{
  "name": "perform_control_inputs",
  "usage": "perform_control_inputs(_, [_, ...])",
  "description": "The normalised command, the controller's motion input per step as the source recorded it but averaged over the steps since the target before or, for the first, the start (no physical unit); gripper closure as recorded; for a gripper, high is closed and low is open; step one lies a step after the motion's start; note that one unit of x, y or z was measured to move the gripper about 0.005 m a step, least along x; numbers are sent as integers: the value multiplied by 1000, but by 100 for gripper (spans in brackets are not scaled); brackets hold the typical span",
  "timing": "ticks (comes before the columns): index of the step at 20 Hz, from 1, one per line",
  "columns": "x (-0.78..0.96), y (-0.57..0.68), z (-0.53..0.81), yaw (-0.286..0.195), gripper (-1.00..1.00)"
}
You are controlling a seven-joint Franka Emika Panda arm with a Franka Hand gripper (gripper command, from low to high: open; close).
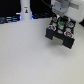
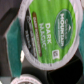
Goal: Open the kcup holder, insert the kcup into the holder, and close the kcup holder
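Hovering over the open holder (image 1: 61,34) near the desk's (image 1: 30,55) far edge, the arm looks mid-insertion. The kcup (image 2: 47,32), glossy green foil lid on a round white rim, fills the wrist view; whether the fingers grip it I cannot tell. Next: seat it squarely in a round slot.

Pincer (image 1: 59,26) over kcup holder (image 1: 62,41), exterior view's right, on table (image 1: 25,55)

- A lab-style test bench is suggested by a plain white table (image 1: 30,55) with little set out on it.
- Dark equipment (image 1: 10,19) is ranged along the far edge.
- A white robot arm (image 1: 62,7) is mounted above.
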Motion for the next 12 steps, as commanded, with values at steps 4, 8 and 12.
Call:
perform_control_inputs(4, [106,161,152,56,-100])
perform_control_inputs(8, [151,78,326,87,-100])
perform_control_inputs(12, [170,-19,439,100,-100])
